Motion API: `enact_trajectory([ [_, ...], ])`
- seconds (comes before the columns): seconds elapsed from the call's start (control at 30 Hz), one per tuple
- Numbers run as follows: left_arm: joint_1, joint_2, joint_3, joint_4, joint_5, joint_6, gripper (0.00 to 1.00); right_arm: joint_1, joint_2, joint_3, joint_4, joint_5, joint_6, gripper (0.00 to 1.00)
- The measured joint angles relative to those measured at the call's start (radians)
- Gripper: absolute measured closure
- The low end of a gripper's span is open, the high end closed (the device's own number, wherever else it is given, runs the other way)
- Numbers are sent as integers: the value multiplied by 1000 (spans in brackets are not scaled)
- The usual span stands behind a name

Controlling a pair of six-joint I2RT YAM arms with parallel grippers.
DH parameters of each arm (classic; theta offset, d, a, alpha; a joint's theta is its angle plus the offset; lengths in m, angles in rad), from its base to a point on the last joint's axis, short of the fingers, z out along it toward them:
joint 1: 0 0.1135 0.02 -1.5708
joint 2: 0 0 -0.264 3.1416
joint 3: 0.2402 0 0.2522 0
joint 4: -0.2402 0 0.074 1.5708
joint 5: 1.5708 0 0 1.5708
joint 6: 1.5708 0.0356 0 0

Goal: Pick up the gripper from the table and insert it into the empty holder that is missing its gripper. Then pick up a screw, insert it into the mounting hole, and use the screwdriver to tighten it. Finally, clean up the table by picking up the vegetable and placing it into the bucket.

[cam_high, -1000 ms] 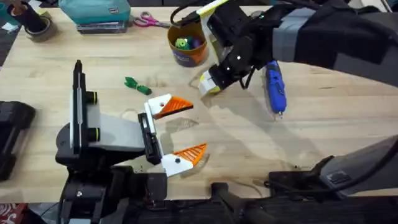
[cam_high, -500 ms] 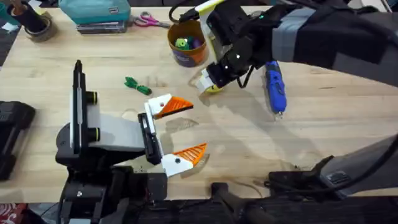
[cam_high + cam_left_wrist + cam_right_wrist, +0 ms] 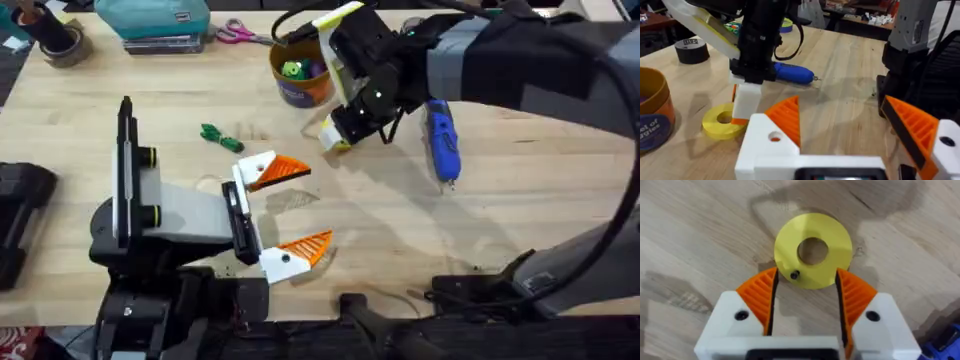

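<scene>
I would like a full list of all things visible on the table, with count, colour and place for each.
Bucket: 1, orange with dark band, far centre, toys inside.
Disc: 1, yellow, holed, under the right gripper; a small dark screw lies on it.
Screwdriver: 1, blue, right of the disc.
Vegetable: 1, dark green, left of centre.
Scissors: 1, pink handles, far edge.
Tape: several rolls, one in the far left corner, a black one right of the bucket.
Box: 1, teal, far left.
Left gripper: white, orange pads, open, near centre.
Right gripper: open, straddling the disc.
</scene>
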Motion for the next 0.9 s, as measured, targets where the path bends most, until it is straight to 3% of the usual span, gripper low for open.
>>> enact_trajectory([
  [0.9,0,0,0,0,0,0,15,16,9,0,1,-6,2,463],
])
